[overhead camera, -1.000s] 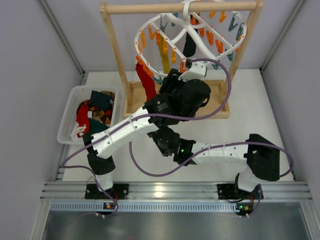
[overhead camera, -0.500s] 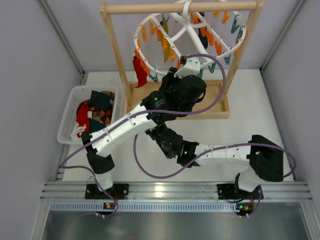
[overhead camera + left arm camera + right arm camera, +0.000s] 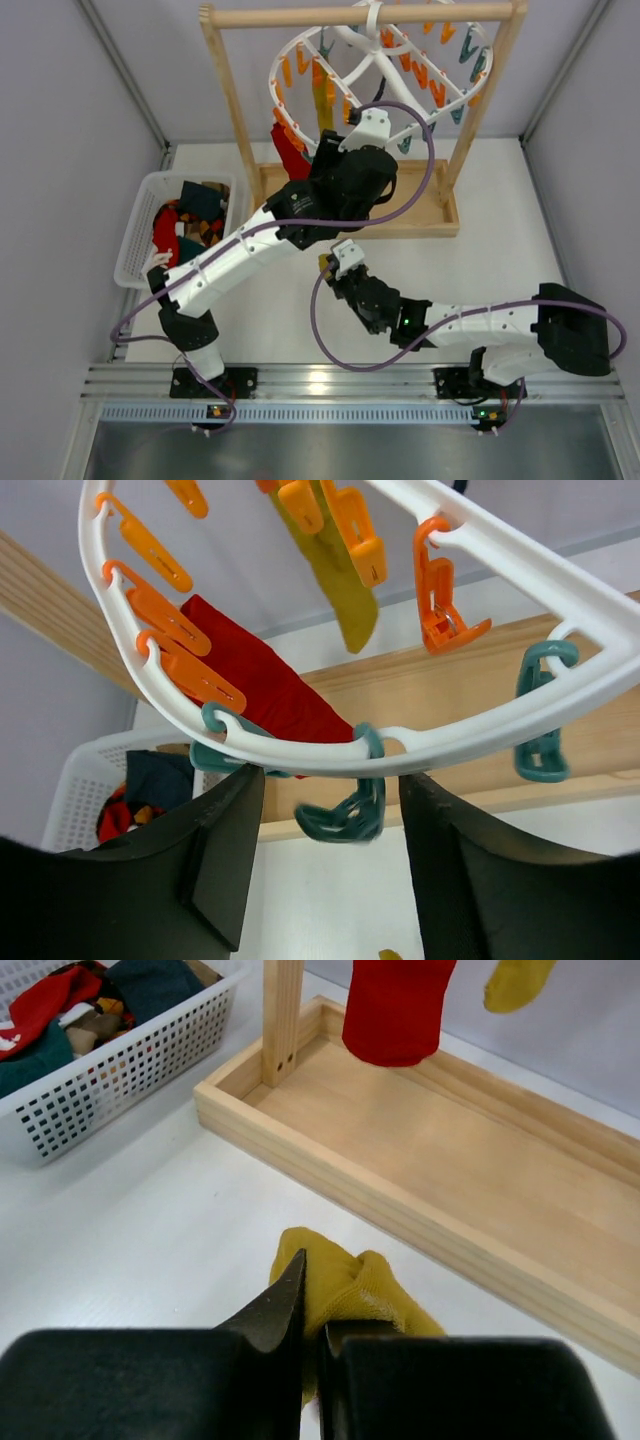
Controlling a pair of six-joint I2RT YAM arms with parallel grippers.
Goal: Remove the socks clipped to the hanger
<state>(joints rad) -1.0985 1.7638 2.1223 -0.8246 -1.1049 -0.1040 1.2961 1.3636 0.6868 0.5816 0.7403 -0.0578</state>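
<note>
Hanger (image 3: 437, 98) hangs on far rack rod (image 3: 300, 16), red sock (image 3: 260, 680) clipped at its left rim. Left claw (image 3: 330, 820), spread, straddles a teal clip (image 3: 345, 815) below that rim, likely lining up. Right claw (image 3: 312, 1310) pinches a mustard sock (image 3: 350, 1285) low over table (image 3: 500, 200).

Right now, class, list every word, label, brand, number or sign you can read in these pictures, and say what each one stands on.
No text can be read in any view.
The hanger, clips, basket, wooden rack, red sock and yellow sock show no writing.
Any marks on the robot arms are too small to read.
</note>
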